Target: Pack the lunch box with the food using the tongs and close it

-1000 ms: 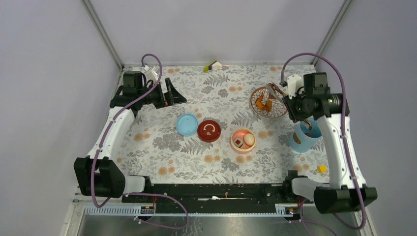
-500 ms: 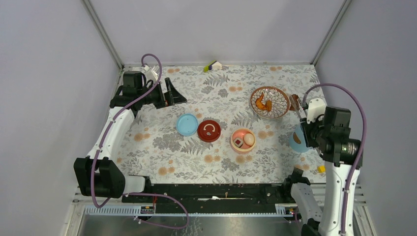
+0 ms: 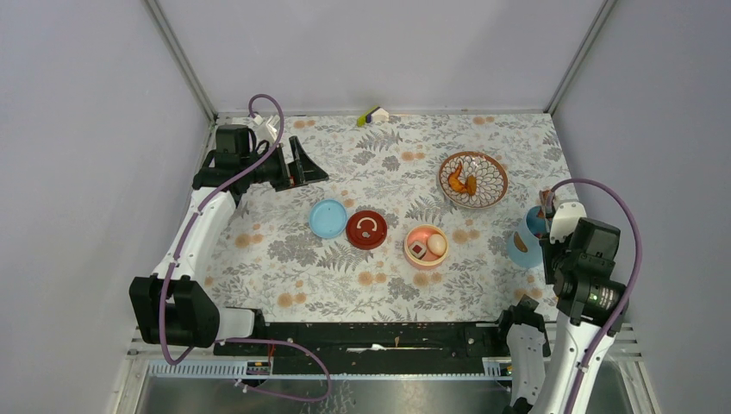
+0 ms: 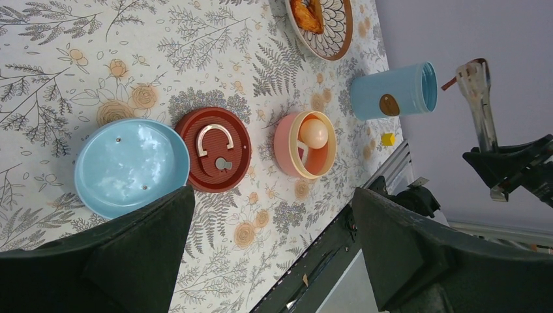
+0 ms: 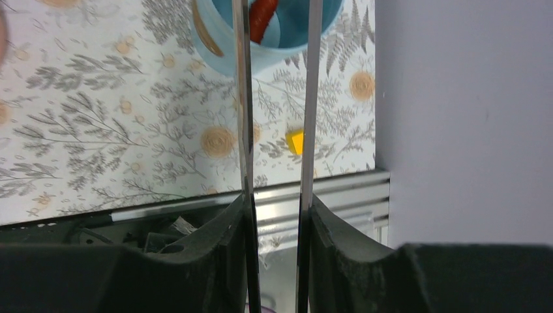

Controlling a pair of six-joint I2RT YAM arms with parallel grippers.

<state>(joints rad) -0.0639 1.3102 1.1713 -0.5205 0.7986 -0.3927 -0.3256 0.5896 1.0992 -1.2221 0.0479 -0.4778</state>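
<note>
The tongs [image 5: 242,98] run as two thin metal arms between the pads of my right gripper [image 5: 277,208], which is shut on them. Their far ends reach over the open light-blue shell [image 5: 222,39] of the lunch box, where a red piece [image 5: 263,16] shows inside. The pink bowl [image 3: 426,246] holds a white egg [image 3: 437,244] and a dark red chunk [image 3: 418,250]. Orange food [image 3: 457,179] lies in the patterned dish [image 3: 496,179]. The light-blue disc [image 3: 328,218] lies flat. My left gripper [image 3: 306,168] hangs open at the far left, holding nothing.
A red round lid [image 3: 366,229] lies between the disc and the pink bowl. A small yellow cube [image 5: 295,141] sits near the table's front right edge. A small yellow-and-white object [image 3: 372,115] lies at the back wall. The right wall is close to my right arm.
My right arm has swung the tongs back from over the patterned dish to the near right, above the light-blue shell. The left arm has not moved.
</note>
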